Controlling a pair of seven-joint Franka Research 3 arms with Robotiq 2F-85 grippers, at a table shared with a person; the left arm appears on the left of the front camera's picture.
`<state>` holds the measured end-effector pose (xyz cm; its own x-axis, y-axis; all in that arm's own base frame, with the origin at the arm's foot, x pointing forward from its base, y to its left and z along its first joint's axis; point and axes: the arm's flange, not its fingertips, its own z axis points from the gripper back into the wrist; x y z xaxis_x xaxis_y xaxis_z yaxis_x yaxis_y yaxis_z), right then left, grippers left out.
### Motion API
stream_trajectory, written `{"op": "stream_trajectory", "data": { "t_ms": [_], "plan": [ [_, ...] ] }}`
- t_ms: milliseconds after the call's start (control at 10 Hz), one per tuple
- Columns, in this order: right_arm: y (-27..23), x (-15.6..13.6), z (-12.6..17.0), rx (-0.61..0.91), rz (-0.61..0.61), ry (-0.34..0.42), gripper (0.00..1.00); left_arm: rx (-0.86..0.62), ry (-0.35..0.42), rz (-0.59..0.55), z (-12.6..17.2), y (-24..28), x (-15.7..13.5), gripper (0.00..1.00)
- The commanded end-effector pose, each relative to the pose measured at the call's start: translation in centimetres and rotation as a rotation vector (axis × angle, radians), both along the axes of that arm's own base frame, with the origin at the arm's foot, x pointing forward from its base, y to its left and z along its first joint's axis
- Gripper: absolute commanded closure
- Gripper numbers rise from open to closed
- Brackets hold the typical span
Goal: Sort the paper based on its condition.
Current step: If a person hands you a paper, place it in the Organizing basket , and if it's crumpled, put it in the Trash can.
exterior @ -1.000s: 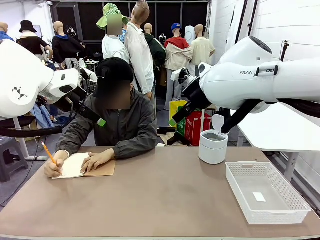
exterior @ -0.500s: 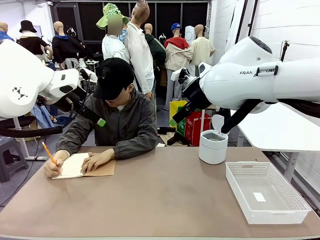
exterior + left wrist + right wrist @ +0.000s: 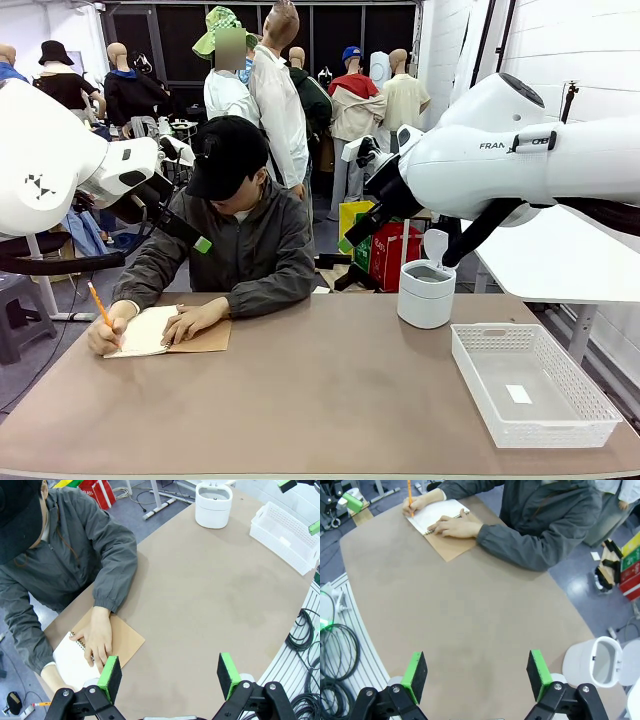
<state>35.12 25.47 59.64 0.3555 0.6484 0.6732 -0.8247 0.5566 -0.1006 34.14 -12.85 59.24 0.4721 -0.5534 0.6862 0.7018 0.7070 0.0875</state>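
While the person's pencil point(image 3: 98, 303) shifted slightly, both pincers stay open.

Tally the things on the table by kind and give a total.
Spiral notebook: 1
Pencil (in the person's hand, over the notebook): 1
White lidded bin: 1
White basket: 1
Small white slip (inside the basket): 1
Total: 5
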Motion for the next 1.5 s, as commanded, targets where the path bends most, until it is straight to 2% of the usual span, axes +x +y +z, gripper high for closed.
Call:
{"op": "stream_trajectory", "data": {
  "t_ms": [0,1400],
  "plan": [
    [0.08,-0.05,0.05,-0.007,-0.011,-0.003,0.0,-0.004,0.005,-0.002,0.12,0.13,0.1,0.0],
    [0.08,-0.05,0.05,-0.007,-0.011,-0.003,0.0,-0.004,0.005,-0.002,0.12,0.13,0.1,0.0]
  ]
}}
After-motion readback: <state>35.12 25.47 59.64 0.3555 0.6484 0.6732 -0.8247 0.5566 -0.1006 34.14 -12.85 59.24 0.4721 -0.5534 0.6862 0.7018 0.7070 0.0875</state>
